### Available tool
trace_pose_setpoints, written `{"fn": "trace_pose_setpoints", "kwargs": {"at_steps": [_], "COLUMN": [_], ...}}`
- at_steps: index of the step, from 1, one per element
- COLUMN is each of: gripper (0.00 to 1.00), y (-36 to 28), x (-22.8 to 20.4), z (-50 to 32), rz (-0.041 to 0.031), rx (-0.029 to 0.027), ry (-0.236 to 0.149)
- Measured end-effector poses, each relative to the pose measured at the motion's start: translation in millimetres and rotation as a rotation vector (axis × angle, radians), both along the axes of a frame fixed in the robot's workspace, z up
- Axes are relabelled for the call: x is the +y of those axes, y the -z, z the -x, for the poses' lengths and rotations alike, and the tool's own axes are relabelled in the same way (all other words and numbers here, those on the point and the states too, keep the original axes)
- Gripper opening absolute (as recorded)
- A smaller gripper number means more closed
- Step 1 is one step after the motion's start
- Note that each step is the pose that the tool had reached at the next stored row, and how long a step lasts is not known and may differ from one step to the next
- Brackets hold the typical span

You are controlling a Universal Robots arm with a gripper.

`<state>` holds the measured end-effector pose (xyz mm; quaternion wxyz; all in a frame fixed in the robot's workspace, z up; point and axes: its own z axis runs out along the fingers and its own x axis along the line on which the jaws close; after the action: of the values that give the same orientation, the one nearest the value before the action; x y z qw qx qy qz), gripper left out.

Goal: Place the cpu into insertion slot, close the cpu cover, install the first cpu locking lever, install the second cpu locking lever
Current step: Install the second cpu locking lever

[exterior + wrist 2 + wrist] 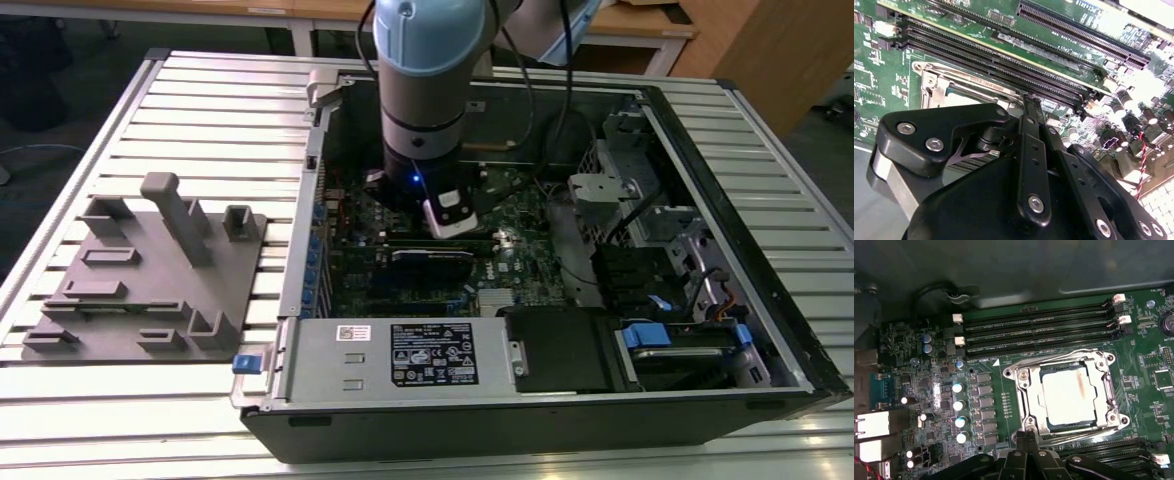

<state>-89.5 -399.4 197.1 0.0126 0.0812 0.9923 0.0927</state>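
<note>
The cpu (1069,395), a pale silver square, lies in the insertion slot (1013,374) on the green board. The cpu cover (1030,399), a silvery frame, lies flat around it. A thin wire lever (1064,358) runs along the slot's side nearest the memory slots. My gripper (1027,434) is shut, its tips together at the slot's opposite edge, where another wire lever (1074,439) runs; whether it grips that lever I cannot tell. In the second wrist view my gripper (1030,100) touches the slot's metal rim (929,80). In the exterior view my gripper (451,228) is low inside the open computer case.
Long black memory slots (1039,332) lie beside the socket, and several capacitors (958,405) stand on another side. The power supply box (400,355) and the drive cage (681,340) fill the case's near side. A grey fixture (147,270) sits at the exterior view's left.
</note>
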Motion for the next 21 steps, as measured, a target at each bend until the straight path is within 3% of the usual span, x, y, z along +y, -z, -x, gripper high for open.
{"fn": "trace_pose_setpoints", "kwargs": {"at_steps": [5,21], "gripper": [0.11,0.11], "y": [1.8,5.1], "x": [-0.3,-0.5], "z": [2.3,7.1], "rz": [-0.0051,-0.0055], "rx": [-0.0002,0.0], "ry": [0.0,0.0]}}
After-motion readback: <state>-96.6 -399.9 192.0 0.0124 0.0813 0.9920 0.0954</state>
